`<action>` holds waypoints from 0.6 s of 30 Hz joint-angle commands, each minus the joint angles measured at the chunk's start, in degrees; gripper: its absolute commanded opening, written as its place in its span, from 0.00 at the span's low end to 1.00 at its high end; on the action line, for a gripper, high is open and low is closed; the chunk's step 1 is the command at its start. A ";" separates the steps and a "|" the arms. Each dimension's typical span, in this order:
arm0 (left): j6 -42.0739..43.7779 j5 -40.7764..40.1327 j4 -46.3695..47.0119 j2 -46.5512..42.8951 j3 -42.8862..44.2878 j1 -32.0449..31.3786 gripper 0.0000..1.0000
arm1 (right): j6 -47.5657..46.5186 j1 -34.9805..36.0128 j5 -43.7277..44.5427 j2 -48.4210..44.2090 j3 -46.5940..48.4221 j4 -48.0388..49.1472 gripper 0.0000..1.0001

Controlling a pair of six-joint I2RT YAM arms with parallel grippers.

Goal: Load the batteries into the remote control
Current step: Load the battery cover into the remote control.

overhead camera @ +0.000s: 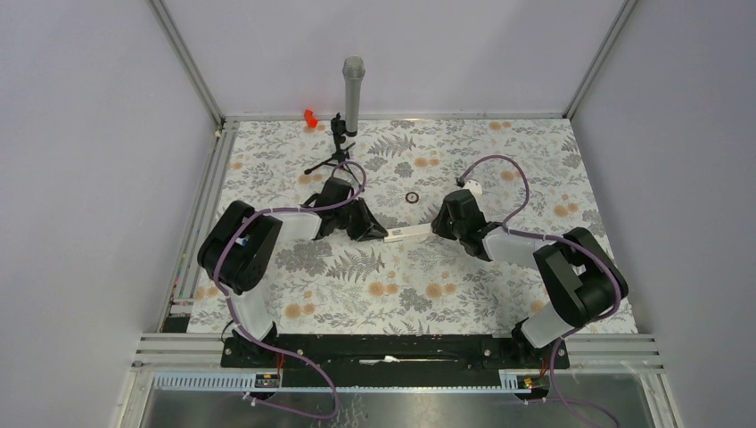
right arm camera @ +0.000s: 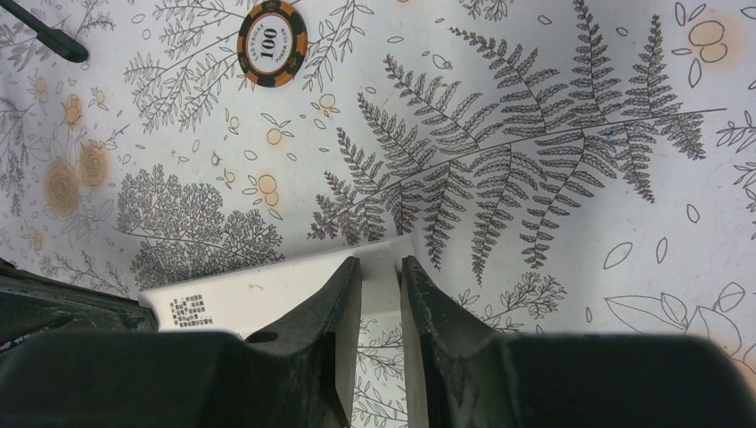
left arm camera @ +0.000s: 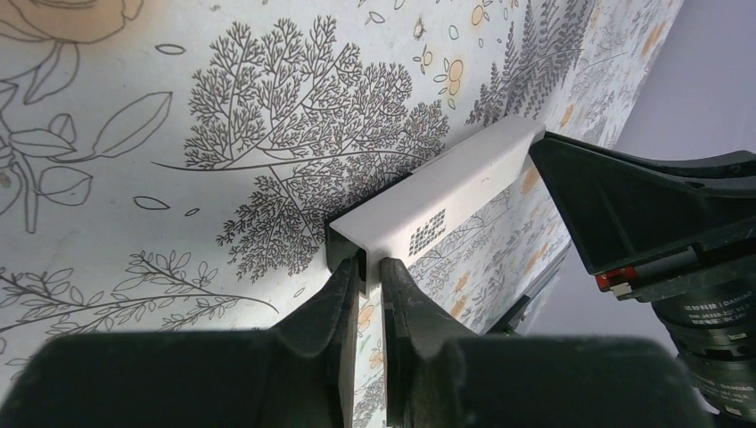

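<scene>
Both ends of the remote control (left arm camera: 446,192), at mid-table, are pinched: the left gripper (left arm camera: 370,267) is clamped narrowly on its left end and the right gripper (right arm camera: 379,267) on its right end. The fingers hide those ends, and I cannot tell whether the remote control touches the table (overhead camera: 499,160). A poker chip (right arm camera: 272,31) lies near, on the far side.

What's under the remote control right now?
Only the fern-print table cover shows below the remote control, gripped at its ends by the left gripper and right gripper. The strip directly beneath is hidden by its own body.
</scene>
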 commanded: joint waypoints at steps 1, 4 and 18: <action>-3.66 3.66 7.93 3.76 -1.75 -2.25 0.00 | 5.55 8.12 -16.27 7.38 -2.61 -9.10 0.15; -5.70 4.50 10.79 4.11 -2.64 -2.12 0.00 | 7.21 9.64 -16.93 8.14 -2.73 -7.91 0.14; -9.35 3.72 16.65 3.09 -4.42 -0.30 0.00 | 5.72 12.50 -10.88 5.46 0.45 -9.66 0.13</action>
